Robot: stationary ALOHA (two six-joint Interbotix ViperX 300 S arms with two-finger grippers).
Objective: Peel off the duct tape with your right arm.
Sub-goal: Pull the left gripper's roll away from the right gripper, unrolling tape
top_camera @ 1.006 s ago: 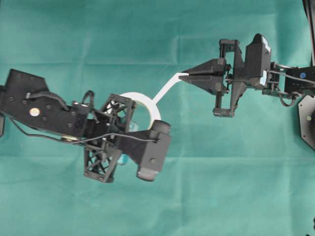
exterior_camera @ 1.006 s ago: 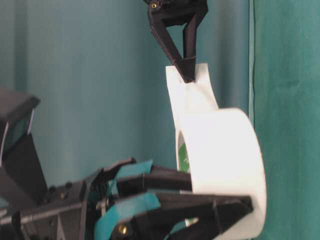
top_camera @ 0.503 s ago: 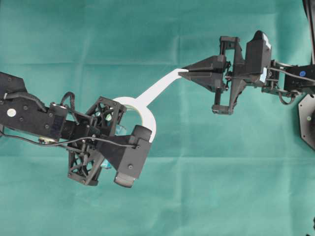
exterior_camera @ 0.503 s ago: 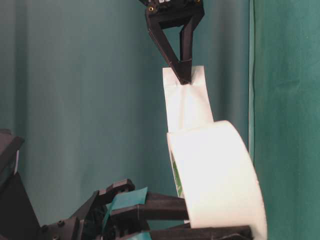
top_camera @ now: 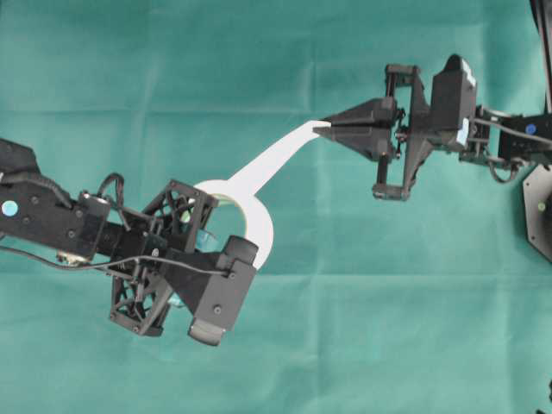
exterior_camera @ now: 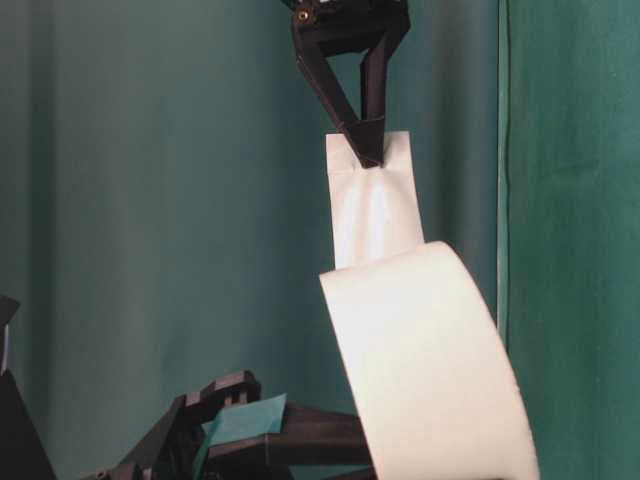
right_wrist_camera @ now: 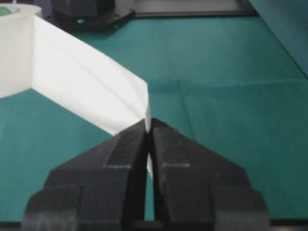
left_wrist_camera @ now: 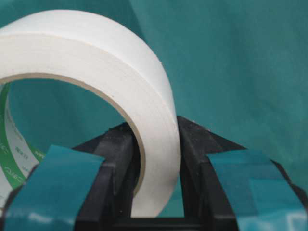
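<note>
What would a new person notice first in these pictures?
First the white strip, stretched across the middle of the green cloth between two black arms. The right gripper pinches its end with shut jaws, and the left gripper clamps the wall of the duct tape at lower left.

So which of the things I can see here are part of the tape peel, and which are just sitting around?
Part of the job:
- duct tape roll, clamped by the left gripper
- loose strip, stretched from the roll
- right gripper, shut on the strip's end

Just there:
- green cloth covering the table
- black base at the table's far edge
</note>
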